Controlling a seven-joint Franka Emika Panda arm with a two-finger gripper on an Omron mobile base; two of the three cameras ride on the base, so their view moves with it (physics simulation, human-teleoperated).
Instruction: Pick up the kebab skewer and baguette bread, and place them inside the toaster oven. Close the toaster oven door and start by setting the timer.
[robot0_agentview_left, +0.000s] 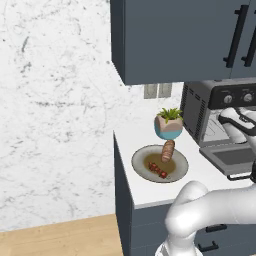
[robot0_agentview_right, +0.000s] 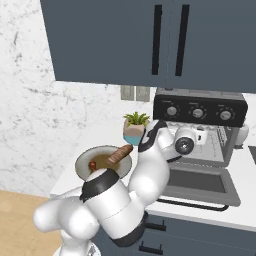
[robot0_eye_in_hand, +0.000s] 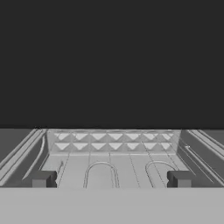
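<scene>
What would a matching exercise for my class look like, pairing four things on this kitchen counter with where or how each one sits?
Things:
1. baguette
2. skewer
3. oven door
4. potted plant

Places or states:
A. folded down flat, open
B. lying in the bowl, red and brown chunks
C. standing between the bowl and the oven
D. leaning on the bowl's far rim

Pairs: 1-D, 2-B, 3-A, 4-C
</scene>
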